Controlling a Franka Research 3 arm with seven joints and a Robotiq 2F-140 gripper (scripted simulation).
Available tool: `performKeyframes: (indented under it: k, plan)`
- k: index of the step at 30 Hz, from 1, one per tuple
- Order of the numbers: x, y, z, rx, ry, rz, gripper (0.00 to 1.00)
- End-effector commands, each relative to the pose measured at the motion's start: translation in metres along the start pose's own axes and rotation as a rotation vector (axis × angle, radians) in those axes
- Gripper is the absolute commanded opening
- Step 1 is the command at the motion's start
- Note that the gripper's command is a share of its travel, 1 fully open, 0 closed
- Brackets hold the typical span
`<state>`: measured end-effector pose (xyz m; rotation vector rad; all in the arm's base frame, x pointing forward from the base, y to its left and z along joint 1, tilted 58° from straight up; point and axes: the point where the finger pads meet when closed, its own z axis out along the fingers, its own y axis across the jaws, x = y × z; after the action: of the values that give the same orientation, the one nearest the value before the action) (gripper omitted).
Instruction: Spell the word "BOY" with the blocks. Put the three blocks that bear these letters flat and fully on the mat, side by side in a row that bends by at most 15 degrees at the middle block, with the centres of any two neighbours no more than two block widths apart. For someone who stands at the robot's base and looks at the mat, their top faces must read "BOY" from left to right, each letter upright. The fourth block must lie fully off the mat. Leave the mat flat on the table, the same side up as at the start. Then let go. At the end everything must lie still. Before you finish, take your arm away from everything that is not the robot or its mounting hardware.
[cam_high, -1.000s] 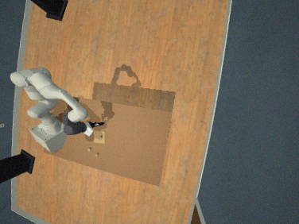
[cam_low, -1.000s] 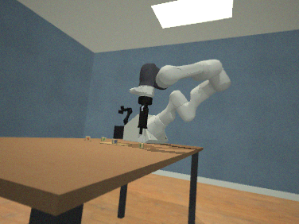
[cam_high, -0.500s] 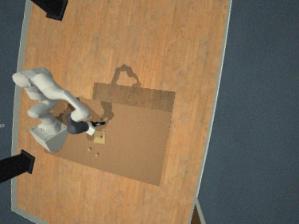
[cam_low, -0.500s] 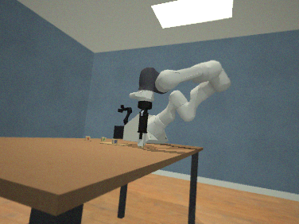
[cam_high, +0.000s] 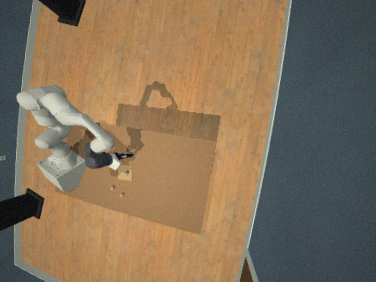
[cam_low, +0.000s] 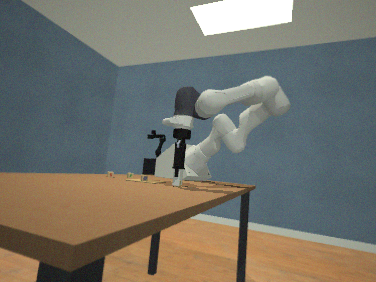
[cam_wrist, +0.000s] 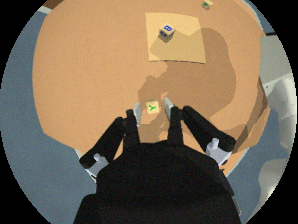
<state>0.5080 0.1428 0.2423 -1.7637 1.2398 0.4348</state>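
While the green-marked block (cam_high: 113, 188) (cam_low: 130, 175) (cam_wrist: 207, 4) is blurring past reading, you're seeing the gripper (cam_high: 133, 154) (cam_low: 177, 185) (cam_wrist: 152, 105) standing spread, fingers flanking the pale Y block (cam_wrist: 152, 107). Its green letter is facing up.

In the top view, the block with green mark (cam_high: 113, 188) (cam_low: 130, 175) (cam_wrist: 207, 4) and the block with red mark (cam_high: 122, 194) (cam_low: 110, 174), lower left of the frame, are too small for reading their letters. In the exterior view, the left edge cuts the table (cam_high: 170, 185) (cam_low: 100, 205) (cam_wrist: 90, 85). In the wrist view, the green-marked letter at upper right is too blurred, and the bottom edge cuts the gripper (cam_high: 133, 155) (cam_low: 177, 183) (cam_wrist: 152, 105).
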Motion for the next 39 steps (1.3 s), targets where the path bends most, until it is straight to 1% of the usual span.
performKeyframes:
  k: [1, 29, 30, 39]
  plan:
    - [0.0009, 0.0009, 0.0017, 0.0, 0.0, -0.002, 0.37]
    - [0.0009, 0.0009, 0.0017, 0.0, 0.0, -0.002, 0.37]
    - [0.0009, 0.0009, 0.0017, 0.0, 0.0, -0.002, 0.25]
    - [0.0009, 0.0009, 0.0017, 0.0, 0.0, -0.002, 0.25]
